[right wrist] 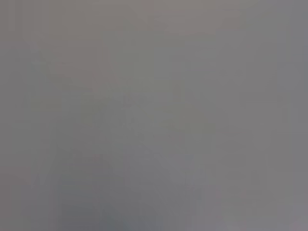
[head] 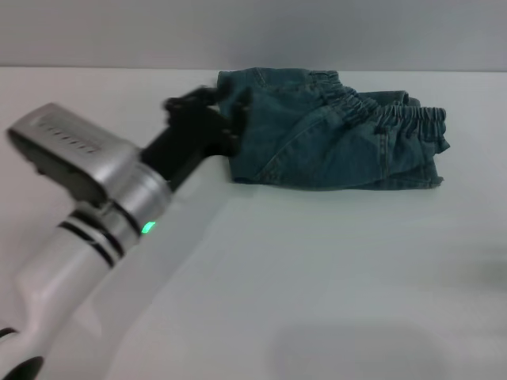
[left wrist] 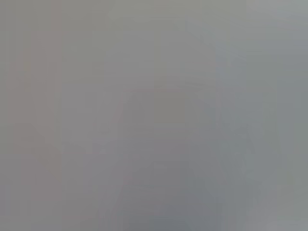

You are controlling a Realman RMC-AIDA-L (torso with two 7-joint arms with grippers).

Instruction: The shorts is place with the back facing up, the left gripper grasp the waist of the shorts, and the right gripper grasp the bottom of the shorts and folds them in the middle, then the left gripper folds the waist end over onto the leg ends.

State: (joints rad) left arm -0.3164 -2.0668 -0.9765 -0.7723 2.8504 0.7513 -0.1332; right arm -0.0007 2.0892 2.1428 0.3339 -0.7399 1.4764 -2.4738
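Both folds look done: the shorts (head: pixel 333 131) lie bundled on the white surface (head: pixel 317 269), gathered waist (head: pixel 396 119) on top, far side from the left hand (head: pixel 207 119). That hand sits at the bundle's near edge; can't tell whether its prongs grip denim. Next: release, back off. Right hand not in view.

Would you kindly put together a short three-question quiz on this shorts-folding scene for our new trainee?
1. True or false: the denim shorts lie folded on the white table.
2. Which claw shows in the head view? A) left B) right C) both
3. Fill in: the left claw is at the shorts' ____ edge, opposite the gathered waist.

Key: 1 true; 2 A; 3 left. The wrist views show nothing usable.
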